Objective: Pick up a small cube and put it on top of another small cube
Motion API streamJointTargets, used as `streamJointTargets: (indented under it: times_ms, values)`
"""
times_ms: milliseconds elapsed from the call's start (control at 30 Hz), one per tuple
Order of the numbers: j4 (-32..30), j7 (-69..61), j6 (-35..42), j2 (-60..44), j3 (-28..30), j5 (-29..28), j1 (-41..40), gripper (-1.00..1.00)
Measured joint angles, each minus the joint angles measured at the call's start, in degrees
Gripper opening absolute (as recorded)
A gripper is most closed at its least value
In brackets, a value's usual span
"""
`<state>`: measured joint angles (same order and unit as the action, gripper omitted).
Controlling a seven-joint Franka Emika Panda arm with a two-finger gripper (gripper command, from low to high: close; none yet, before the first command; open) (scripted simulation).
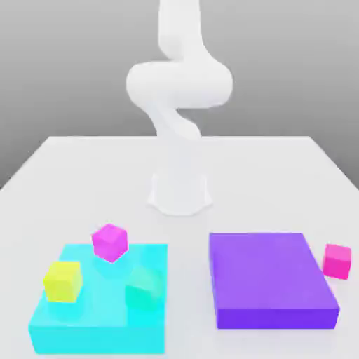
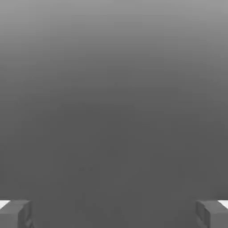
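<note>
Fading from lighter to darker grey behind a white tabletop, with a white robot arm rising near the middle of the far half. Holding nothing in the end effector, seen in the hand view with jaws spread wide against plain grey.

Resting on a cyan slab, near the front edge of the tabletop toward the exterior view's left: a yellow cube by the slab's left edge and a teal cube by its right edge. Showing at the slab's far edge, corner toward the viewer: a magenta cube. Sitting just beside the right edge of a purple slab: a pink cube. Leaving open which cube to lift and which to stack upon.

Probably handling as light, stiff and fairly smooth, hardly fragile; likely calling for a level grip on two opposite side faces, around mid-height, squared to those faces so as not to twist the cube.

Blending into the cyan, making the edges of the teal cube hard to trace. Hiding the magenta cube's underside, so not telling whether fully supported. Cutting off the arm's upper part at the top of the exterior view.
</note>
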<state>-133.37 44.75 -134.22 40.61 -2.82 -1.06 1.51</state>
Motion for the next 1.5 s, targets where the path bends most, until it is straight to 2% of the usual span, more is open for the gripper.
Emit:
streamJointTargets:
  times_ms: [533, 800, 867, 1000, 1033, 1267, 1433, 1500]
  values:
    - [-10.2, -5.8, -15.6, -33.6, -17.1, -8.6, 11.2, 0.0]
    - [-15.1, -9.1, -23.5, -50.0, -22.1, -12.0, 20.3, 0.0]
    - [-14.9, -7.4, -26.0, -53.9, -20.6, -14.9, 22.2, 0.0]
    - [-13.2, -2.1, -31.4, -61.4, -13.6, -22.0, 28.1, 0.0]
    - [-12.9, -1.2, -32.4, -62.7, -12.1, -23.3, 29.3, -1.0]
    - [-12.8, -1.0, -32.4, -62.8, -12.1, -23.5, 29.3, -1.0]
    - [-15.0, -7.8, -26.6, -54.6, -19.2, -14.5, 24.1, -1.0]
    - [-15.5, -9.0, -24.2, -51.5, -19.6, -11.1, 22.3, -1.0]
